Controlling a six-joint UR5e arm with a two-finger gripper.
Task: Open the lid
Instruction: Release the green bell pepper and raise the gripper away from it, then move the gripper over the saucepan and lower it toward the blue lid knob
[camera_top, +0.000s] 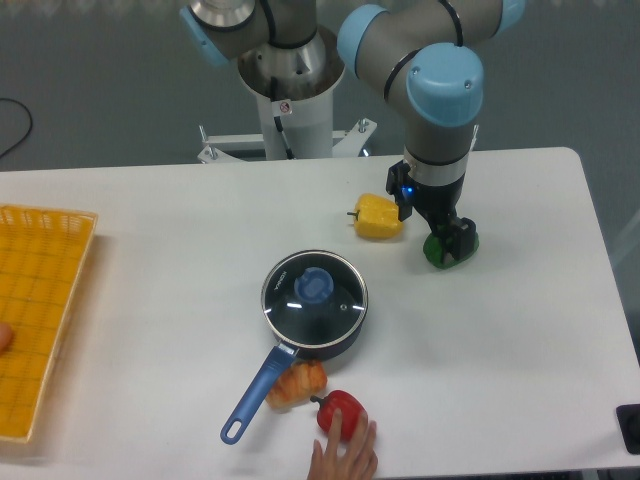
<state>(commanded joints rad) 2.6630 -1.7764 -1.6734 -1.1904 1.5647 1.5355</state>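
Note:
The round glass lid (340, 305) with a metal rim and a blue knob (315, 287) sits closed on the dark saucepan (345, 349) at the table's middle. The pan's blue handle (255, 395) points to the front left. My gripper (447, 238) is well to the right and behind the pan, high over a green vegetable (450, 254). Its dark fingers are well above the green vegetable. They are not closed on it.
A yellow pepper (378, 216) lies left of the gripper. A croissant (297, 383) and a red pepper (342, 412) lie in front of the pan, and a human hand (345, 457) touches the red pepper. A yellow basket (35, 320) is at the left edge.

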